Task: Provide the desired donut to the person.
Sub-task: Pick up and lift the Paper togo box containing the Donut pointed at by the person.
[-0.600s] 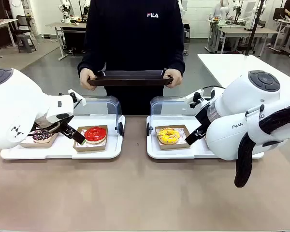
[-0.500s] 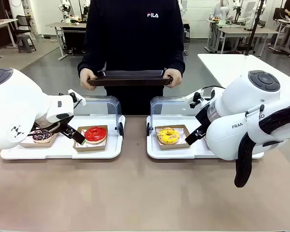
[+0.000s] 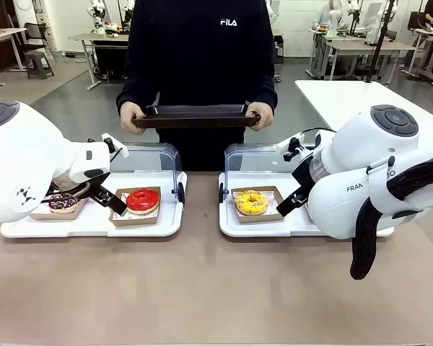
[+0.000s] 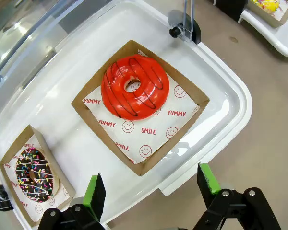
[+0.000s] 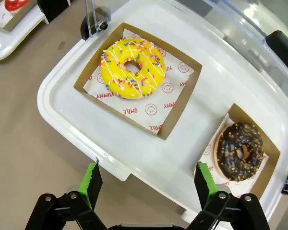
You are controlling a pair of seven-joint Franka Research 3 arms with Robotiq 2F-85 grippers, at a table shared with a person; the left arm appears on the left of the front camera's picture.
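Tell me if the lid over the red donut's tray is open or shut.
Open: the clear lid stands raised behind the white tray, leaving the red donut uncovered.

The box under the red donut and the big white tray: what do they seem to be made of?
The box looks like matte brown cardboard: thin folded walls, with a printed white paper liner inside. The white tray seems to be glossy moulded plastic: it shows soft reflections and rounded edges.

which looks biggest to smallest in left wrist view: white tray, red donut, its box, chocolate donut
white tray
cardboard box
red donut
chocolate donut (at the picture's edge, so that last rank is unsure)
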